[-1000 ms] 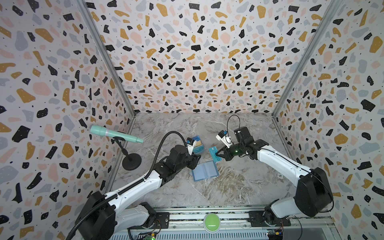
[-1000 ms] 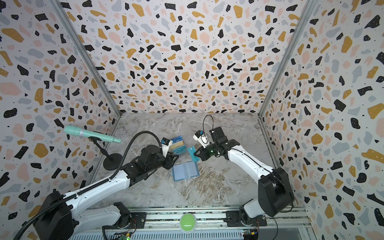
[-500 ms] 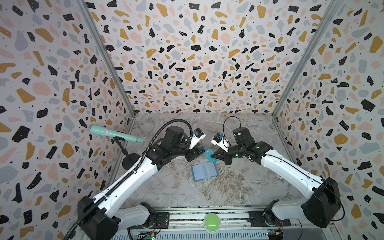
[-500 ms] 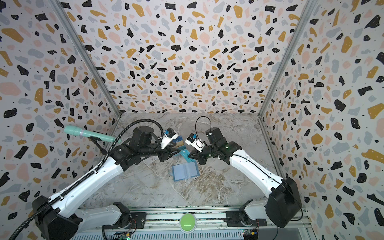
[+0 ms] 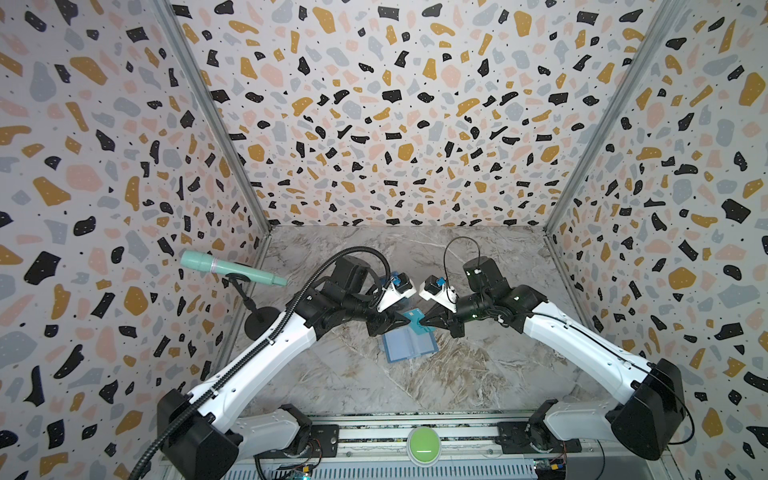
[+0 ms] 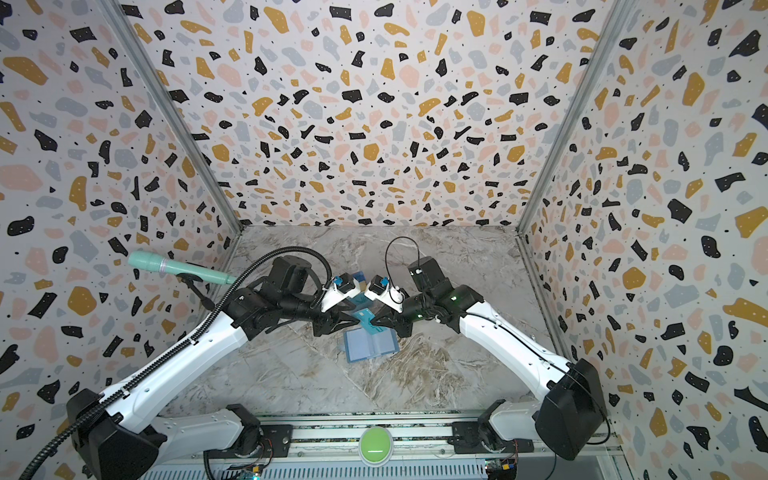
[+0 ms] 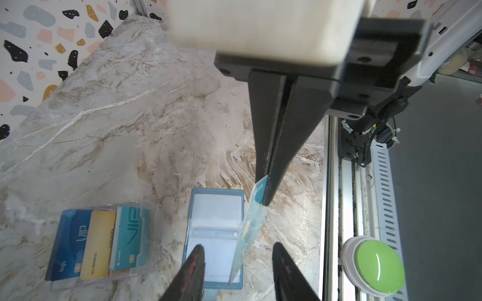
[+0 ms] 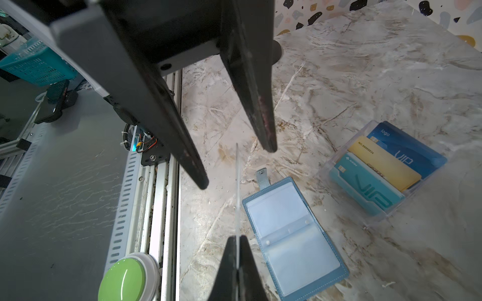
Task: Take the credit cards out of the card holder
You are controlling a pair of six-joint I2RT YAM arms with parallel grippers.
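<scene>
Marble tabletop, terrazzo walls. Teal card, thin stiff plastic, hangs edge-on in the air above the card holder, which lies open and flat, dusty-blue, clear sleeves looking empty. Right gripper is clamped tight on one end. Left gripper meets it head-on, jaws parted, astride the card's free end, no contact visible. Acrylic stand with three cards sits at the holder's 10 o'clock in a top view.

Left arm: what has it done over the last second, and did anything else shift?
The left end effector swung in from beside the card stand to the teal card, its jaws open on either side. The right end effector stays shut on that card above the open card holder, which has not moved.
</scene>
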